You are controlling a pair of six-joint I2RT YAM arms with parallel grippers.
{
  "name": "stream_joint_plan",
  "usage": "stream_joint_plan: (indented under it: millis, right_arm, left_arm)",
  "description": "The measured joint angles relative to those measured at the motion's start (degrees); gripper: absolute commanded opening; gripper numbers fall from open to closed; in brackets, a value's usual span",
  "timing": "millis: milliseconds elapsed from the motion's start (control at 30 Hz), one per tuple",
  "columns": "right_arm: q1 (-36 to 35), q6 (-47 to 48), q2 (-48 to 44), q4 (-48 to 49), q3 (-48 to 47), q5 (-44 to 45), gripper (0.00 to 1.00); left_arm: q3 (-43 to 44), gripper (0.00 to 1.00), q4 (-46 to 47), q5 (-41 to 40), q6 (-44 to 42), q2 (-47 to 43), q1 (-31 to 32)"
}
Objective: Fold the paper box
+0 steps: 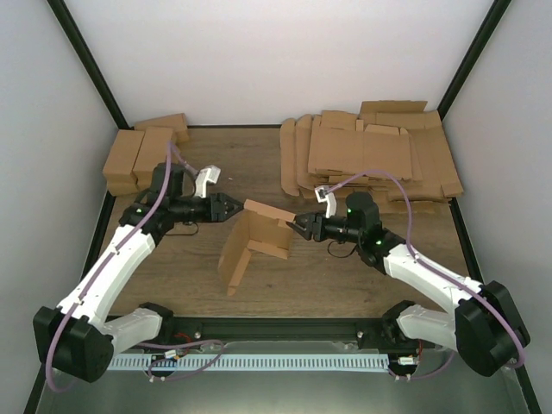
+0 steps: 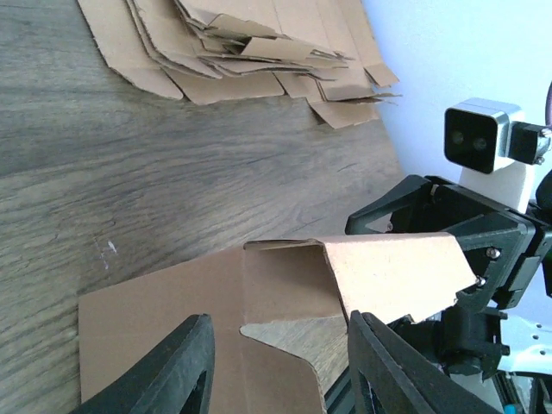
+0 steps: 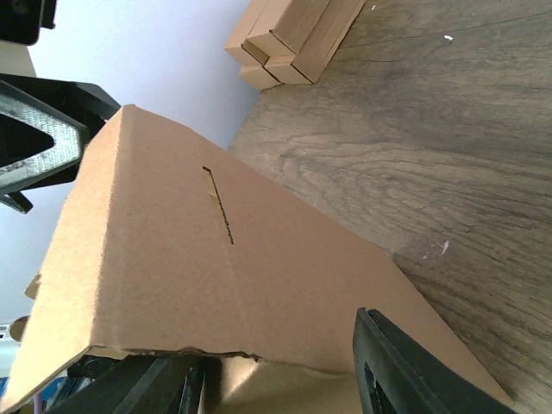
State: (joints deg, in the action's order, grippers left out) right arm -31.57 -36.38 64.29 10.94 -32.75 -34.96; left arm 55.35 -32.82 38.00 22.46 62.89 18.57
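Two pincers meet at the half-raised paper box (image 1: 252,246) on the bench (image 1: 259,164).
Well left of the paper box, finished boxes (image 1: 138,155) sit stacked out of the way. The left pincer (image 1: 235,207) reaches in at the box's upper-left corner, fingers part open and nothing clamped, seemingly to brace the standing wall. The box stands between both arms, one panel upright and a flap bent over. On its right, the right pincer (image 1: 297,226) straddles that flap with fingers parted, probably to steer the crease; whether its pads press the card I cannot tell. Further right lies the heap of flat blanks (image 1: 371,151). Both wrist views cut off the box's lower edges.
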Motion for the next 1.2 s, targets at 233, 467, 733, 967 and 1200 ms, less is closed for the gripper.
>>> stream_joint_plan:
  millis: [233, 467, 733, 967, 1200]
  right_arm:
    - [0.0, 0.6, 0.3, 0.0, -0.1, -0.2, 0.49]
    - [0.0, 0.8, 0.5, -0.1, -0.4, -0.3, 0.49]
    - [0.0, 1.1, 1.0, -0.7, -1.4, -0.4, 0.49]
    - [0.0, 1.9, 1.1, -1.8, -1.8, -0.5, 0.49]
    - [0.0, 2.3, 1.2, -2.4, -2.2, -0.5, 0.49]
  left_arm:
    - [-1.0, 0.40, 2.8, 2.9, -0.2, 3.7, -0.4]
    - [-1.1, 0.41, 4.2, 4.4, -0.4, 5.0, -0.6]
    - [-1.1, 0.50, 3.3, 3.0, -0.4, 2.3, -5.4]
    - [-1.4, 0.35, 3.9, 6.7, -0.9, 0.5, -9.3]
    - [-4.0, 0.33, 5.8, 11.8, -1.2, 5.9, -9.1]
